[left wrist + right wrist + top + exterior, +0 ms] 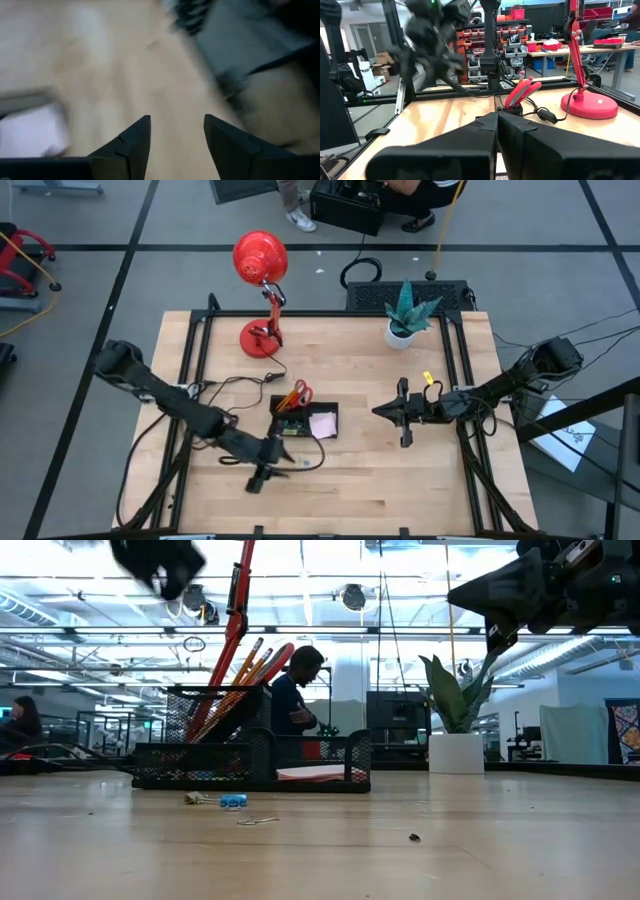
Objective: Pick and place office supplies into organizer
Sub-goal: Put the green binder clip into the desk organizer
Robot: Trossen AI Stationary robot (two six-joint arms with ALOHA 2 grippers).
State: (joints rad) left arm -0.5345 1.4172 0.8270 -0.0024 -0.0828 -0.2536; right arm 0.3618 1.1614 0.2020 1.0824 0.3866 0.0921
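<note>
Presently, from my remote station, I start nearest the low camera: on the pale wooden table top lie the leftovers, a tiny blue clip with a small yellowish scrap just beside it in the lower left of the low view, and a bent wire paper clip slightly nearer the lens. A dark speck sits further right; I cannot identify it.

Behind them stands the black mesh desk organizer, left of centre. Its taller compartment holds the orange pencils and the red-handled scissors; the lower compartment holds the pink sticky-note pad, lying flat. In the high view the organizer sits at mid-table, its long axis running left to right in the frame. The pencils and scissors stand on end and lean, their upper ends pointing toward the upper right in the low view.

My judgement: most of the work is done; the small loose items in front remain.

My left gripper hangs just below the organizer in the high view, raised off the table, jaws parted and empty as its wrist view shows. My right gripper waits well to the right, fingers closed together, holding nothing.

Beyond stand a red desk lamp and a potted green plant, upper frame.
</note>
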